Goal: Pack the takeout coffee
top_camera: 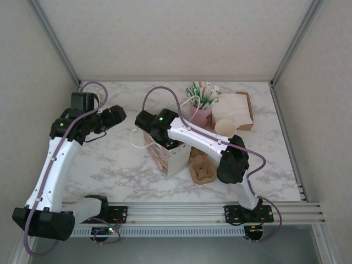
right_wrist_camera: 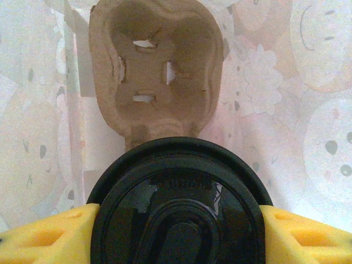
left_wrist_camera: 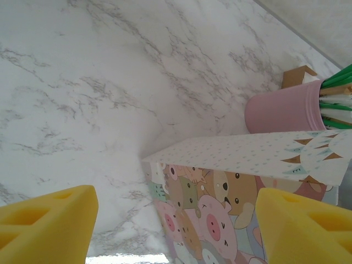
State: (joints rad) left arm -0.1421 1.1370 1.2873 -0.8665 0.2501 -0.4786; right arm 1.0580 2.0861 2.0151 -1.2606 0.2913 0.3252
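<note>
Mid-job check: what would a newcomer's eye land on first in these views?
The black-lidded takeout coffee stands out first, gripped between the right tool's yellow fingers inside the cartoon-animal paper bag at the middle of the table. A brown pulp cup carrier lies ahead of it in the bag. The left tool hangs open and empty beside that bag, and a pink cup of green-and-white utensils stands behind.

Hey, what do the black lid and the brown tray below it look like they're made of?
The black lid looks like glossy plastic: sharp reflections, molded ridges. The brown tray seems to be molded paper pulp: matte tan, fibrous surface, rough-cut slots.
</note>
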